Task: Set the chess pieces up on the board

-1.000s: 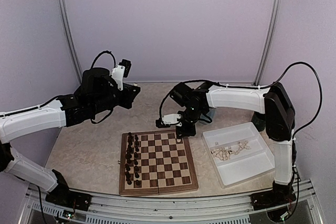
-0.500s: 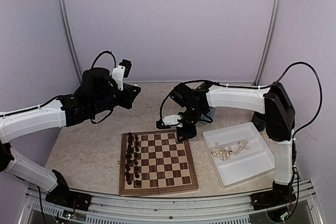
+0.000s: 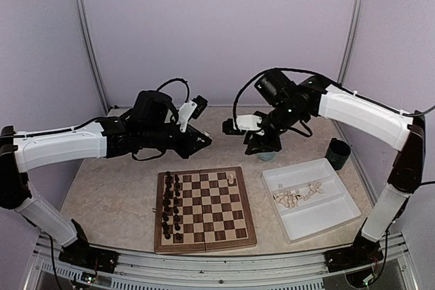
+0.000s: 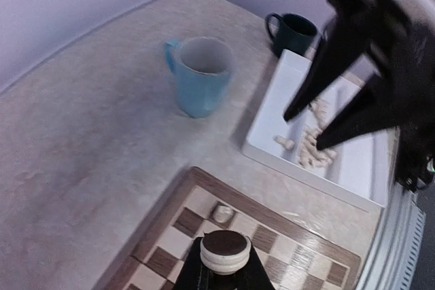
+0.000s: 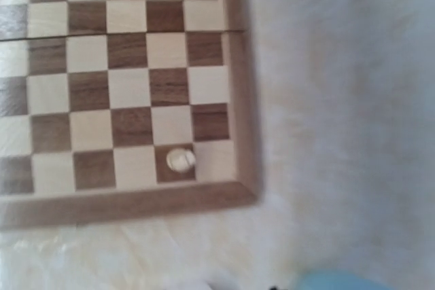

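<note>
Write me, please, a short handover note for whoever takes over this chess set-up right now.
Left pincer: shut on what looks like a cream chess piece, raised near the far edge of the board.
Right pincer: open, empty, raised near the blue mug.
Board: dark pieces stand in two files along its left side; one cream piece stands on a dark square by the far right corner.
Tray: the other cream pieces lie heaped.
Done: one cream piece set.
Left: place the held one, then the heap, on the board's right side.
</note>
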You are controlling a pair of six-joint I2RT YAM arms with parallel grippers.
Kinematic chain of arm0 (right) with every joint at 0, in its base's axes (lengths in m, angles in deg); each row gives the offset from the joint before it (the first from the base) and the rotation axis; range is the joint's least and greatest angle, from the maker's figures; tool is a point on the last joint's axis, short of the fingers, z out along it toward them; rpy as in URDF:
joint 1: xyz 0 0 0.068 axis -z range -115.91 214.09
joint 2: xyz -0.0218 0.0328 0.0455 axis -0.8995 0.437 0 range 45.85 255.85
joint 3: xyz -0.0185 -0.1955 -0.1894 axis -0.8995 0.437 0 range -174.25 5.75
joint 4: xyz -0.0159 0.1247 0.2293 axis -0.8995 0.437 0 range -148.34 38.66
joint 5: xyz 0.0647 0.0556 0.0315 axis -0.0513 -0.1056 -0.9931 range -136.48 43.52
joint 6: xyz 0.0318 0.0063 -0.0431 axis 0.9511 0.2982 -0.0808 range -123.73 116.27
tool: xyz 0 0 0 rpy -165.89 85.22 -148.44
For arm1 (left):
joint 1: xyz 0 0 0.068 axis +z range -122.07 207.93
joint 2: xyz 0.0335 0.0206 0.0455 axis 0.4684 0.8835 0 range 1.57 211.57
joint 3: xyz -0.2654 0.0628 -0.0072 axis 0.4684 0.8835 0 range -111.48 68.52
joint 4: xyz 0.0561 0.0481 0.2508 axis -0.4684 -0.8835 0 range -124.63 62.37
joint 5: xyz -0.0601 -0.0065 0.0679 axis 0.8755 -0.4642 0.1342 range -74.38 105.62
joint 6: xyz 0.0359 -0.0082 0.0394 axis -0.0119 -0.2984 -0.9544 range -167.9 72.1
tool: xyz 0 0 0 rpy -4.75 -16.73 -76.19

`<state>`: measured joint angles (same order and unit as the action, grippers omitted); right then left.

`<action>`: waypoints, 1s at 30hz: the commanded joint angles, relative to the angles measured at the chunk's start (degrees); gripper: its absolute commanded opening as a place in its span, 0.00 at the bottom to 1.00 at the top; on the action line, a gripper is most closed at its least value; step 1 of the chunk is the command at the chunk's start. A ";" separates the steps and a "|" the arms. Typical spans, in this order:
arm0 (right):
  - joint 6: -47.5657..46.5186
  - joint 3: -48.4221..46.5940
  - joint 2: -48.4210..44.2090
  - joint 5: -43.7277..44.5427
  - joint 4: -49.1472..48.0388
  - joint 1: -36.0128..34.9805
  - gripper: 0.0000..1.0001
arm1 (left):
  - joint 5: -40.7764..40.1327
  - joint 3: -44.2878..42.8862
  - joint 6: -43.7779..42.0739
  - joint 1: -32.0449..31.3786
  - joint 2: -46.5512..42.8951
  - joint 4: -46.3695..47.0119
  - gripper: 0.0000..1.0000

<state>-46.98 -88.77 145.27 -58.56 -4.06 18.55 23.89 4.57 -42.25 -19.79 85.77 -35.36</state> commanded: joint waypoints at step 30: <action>-13.01 11.11 -9.98 11.64 -5.36 -17.13 0.36 | 43.28 -12.06 2.51 -4.09 16.13 -10.20 0.09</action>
<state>-59.67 -77.32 134.10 -48.61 -8.72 2.90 64.89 -6.03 -40.39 -23.57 100.72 -46.15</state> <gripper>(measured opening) 0.364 0.097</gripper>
